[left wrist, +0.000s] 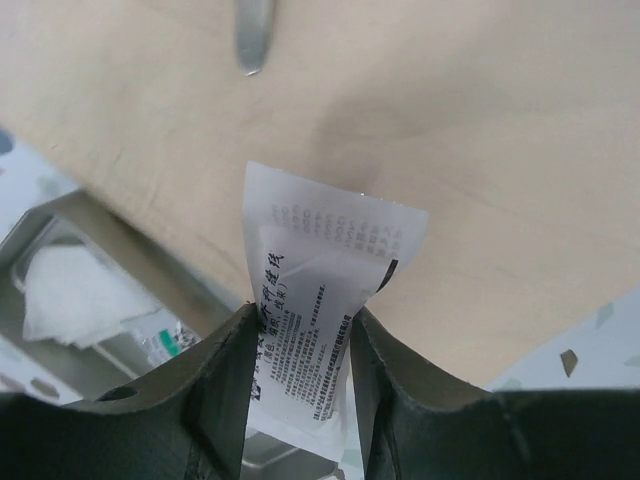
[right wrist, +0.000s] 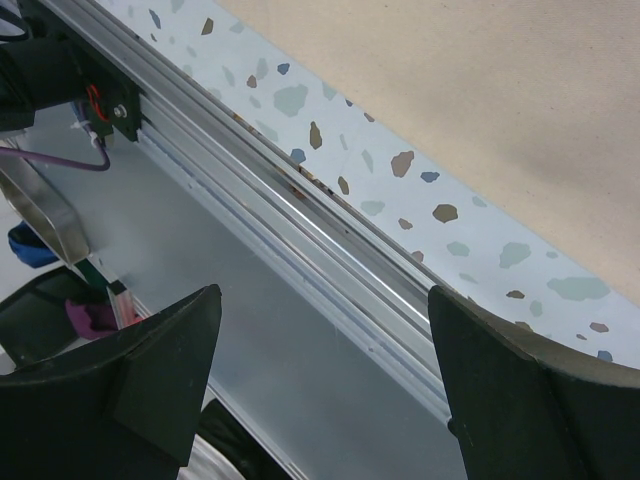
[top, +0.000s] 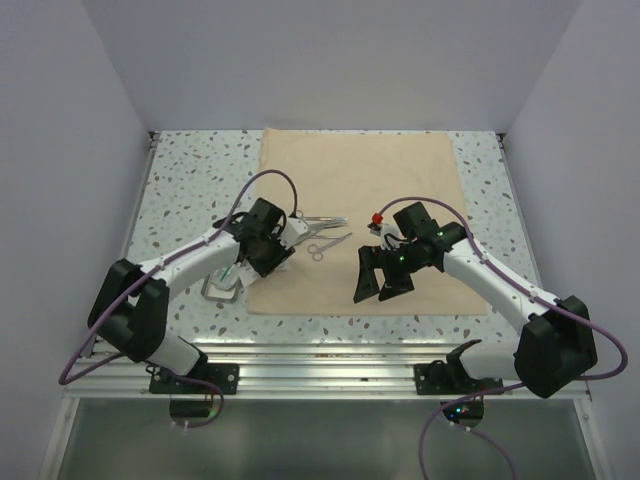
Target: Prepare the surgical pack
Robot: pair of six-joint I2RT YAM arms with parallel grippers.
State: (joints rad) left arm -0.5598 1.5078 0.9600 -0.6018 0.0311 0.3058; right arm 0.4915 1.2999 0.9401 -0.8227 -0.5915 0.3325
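Observation:
The surgical pack's beige cloth (top: pixel 380 190) lies flat on the table. Silver scissors (top: pixel 316 249) and another steel instrument (top: pixel 325 221) rest on its left part. My left gripper (top: pixel 289 236) hovers over the cloth's left edge, shut on a white printed packet (left wrist: pixel 320 290) that sticks up between its fingers (left wrist: pixel 222 370). Below and to the left is the small steel tray (left wrist: pixel 58 213) holding white gauze (left wrist: pixel 70 295). An instrument tip (left wrist: pixel 252 35) shows at the top of the left wrist view. My right gripper (top: pixel 378 280) hangs open above the cloth's near edge, nothing between its fingers (right wrist: pixel 165 350).
The tray (top: pixel 222 290) sits on the speckled table (top: pixel 190 180) just left of the cloth's near corner. A metal rail (right wrist: pixel 250 200) runs along the table's near edge under the right gripper. White walls enclose the table on three sides.

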